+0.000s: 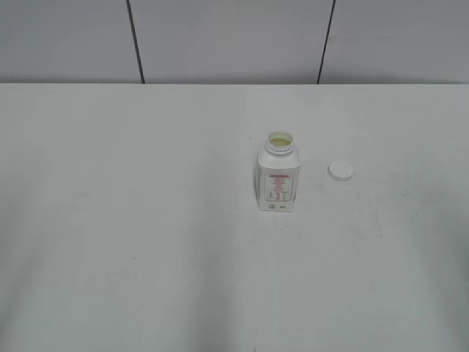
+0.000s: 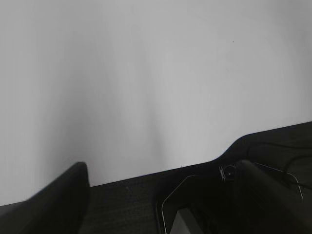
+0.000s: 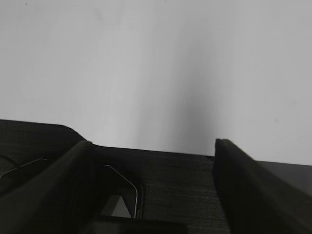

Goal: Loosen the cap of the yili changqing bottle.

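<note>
The yili changqing bottle point(image 1: 278, 178) stands upright near the middle of the white table, its neck open with pale contents showing. The white cap point(image 1: 340, 171) lies on the table to the bottle's right, apart from it. Neither arm shows in the exterior view. My left gripper point(image 2: 161, 180) is open and empty over the table's near edge. My right gripper point(image 3: 153, 151) is open and empty, also at the table's near edge. Neither wrist view shows the bottle or the cap.
The white table point(image 1: 146, 220) runs to a grey panelled wall point(image 1: 220, 37) at the back. Dark robot base parts point(image 2: 204, 204) lie below the table edge in both wrist views.
</note>
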Available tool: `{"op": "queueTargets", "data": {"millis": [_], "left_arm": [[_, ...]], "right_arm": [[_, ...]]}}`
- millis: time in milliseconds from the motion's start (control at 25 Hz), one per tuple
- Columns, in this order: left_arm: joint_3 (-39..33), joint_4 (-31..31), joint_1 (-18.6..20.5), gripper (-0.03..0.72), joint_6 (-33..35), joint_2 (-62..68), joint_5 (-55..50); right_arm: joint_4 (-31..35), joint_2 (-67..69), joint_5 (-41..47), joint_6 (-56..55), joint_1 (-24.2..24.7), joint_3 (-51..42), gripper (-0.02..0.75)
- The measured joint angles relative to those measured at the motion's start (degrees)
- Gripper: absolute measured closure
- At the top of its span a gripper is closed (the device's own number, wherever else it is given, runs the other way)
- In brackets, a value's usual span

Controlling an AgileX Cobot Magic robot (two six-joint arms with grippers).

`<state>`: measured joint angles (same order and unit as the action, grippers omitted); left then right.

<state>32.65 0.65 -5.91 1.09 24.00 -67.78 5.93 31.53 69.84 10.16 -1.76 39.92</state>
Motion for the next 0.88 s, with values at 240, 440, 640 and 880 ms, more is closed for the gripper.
{"op": "queueTargets", "data": {"millis": [240, 440, 640, 880], "left_arm": [[-2.3, -0.7, 0.0, 0.134, 0.0, -7.9, 6.3], [-2.6, -0.7, 0.0, 0.134, 0.0, -12.9, 7.1], [-2.6, -0.7, 0.0, 0.134, 0.0, -19.3, 7.1], [-2.6, -0.7, 0.0, 0.134, 0.0, -24.4, 7.0]], "right_arm": [[-1.1, -7.4, 0.1, 0.0, 0.0, -7.2, 0.144], [-1.3, -13.7, -1.3, -0.1, 0.0, -8.3, 0.144], [-1.3, -19.8, -5.7, -0.2, 0.0, -10.1, 0.144], [-1.4, -26.1, -6.7, -0.3, 0.0, -10.4, 0.144]]}}
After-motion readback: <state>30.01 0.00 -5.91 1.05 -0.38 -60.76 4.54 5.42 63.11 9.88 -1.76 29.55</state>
